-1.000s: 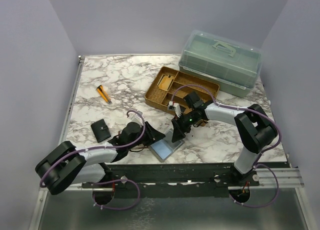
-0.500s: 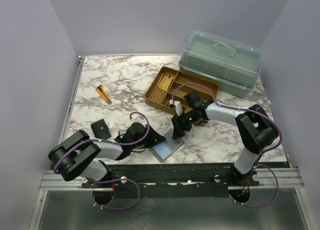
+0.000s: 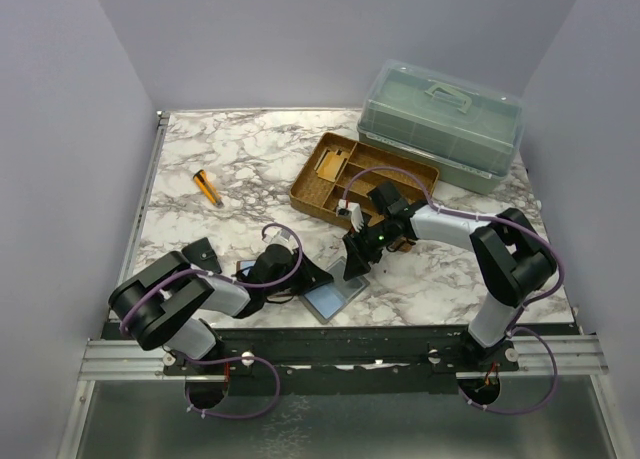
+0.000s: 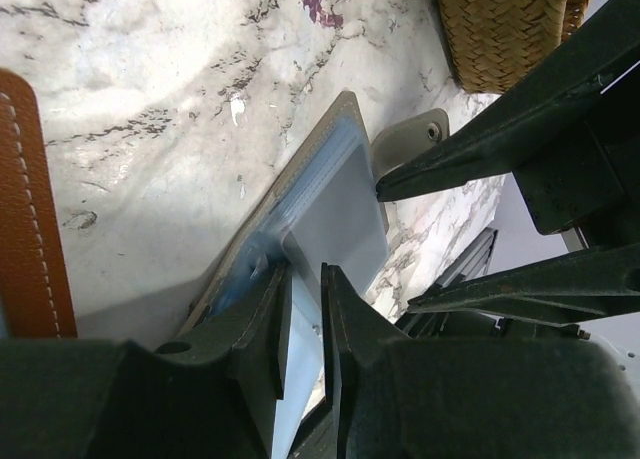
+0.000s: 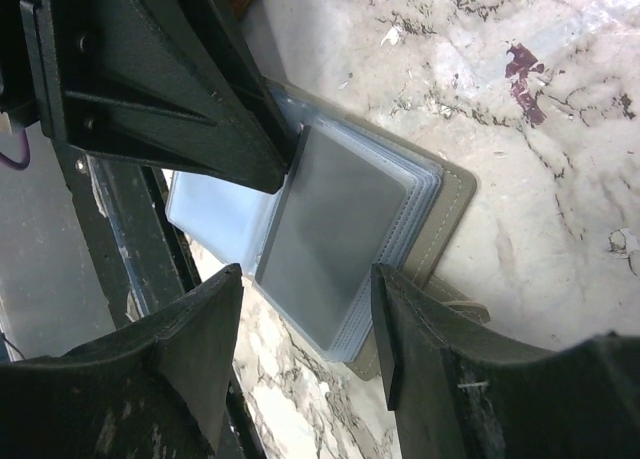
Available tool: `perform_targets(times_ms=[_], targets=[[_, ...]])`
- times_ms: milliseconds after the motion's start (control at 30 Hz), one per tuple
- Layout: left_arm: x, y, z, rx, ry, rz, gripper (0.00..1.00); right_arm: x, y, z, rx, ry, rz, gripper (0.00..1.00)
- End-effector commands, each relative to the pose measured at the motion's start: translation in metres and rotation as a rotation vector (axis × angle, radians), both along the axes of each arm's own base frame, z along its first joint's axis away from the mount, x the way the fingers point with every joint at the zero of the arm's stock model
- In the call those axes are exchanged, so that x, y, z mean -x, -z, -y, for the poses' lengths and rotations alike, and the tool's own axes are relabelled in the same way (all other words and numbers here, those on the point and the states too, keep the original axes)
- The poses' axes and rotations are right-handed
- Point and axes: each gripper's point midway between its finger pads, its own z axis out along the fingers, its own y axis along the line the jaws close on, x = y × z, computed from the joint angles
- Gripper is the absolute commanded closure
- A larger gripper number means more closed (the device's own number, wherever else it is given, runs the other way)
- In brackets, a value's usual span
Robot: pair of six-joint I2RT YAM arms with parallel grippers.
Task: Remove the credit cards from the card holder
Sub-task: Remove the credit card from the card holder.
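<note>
L gripper [image 4: 303,279] is sitting near-shut at folder [image 3: 335,294] sleeve, table's [image 3: 200,149] near edge, hold unclear. R gripper [image 5: 305,279] is hovering part open, empty. Next is calling for shifting to card holder [image 4: 30,209].

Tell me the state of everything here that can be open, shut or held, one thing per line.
storage box, lid shut
blue-grey folder, lying open
small black case, closed
card holder, only its leather edge shows: cannot tell
left gripper, jaws narrow at the folder's edge, grip unclear
right gripper, open above the folder
</note>
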Motion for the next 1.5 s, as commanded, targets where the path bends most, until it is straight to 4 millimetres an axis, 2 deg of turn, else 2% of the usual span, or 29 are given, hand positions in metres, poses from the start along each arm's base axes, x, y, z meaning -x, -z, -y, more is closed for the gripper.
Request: perform_targets(times_ms=[0,167,400,900,1467], targets=[[0.001,0.001,0.003,0.008,0.010,-0.006,0.76,0.004,0.007,0.001,0.015,-0.007,-0.027,0.41],[0.001,0.000,0.003,0.013,0.009,-0.006,0.76,0.008,0.006,0.000,0.008,-0.013,-0.055,0.41],[0.001,-0.003,0.004,0.030,0.013,-0.004,0.75,0.017,-0.006,-0.007,-0.054,-0.036,-0.120,0.41],[0.008,-0.016,0.005,0.088,0.025,-0.004,0.67,0.029,-0.020,-0.014,-0.132,-0.058,-0.215,0.41],[0.012,-0.029,0.009,0.141,0.048,0.007,0.39,0.036,-0.036,-0.024,-0.249,-0.106,-0.266,0.41]])
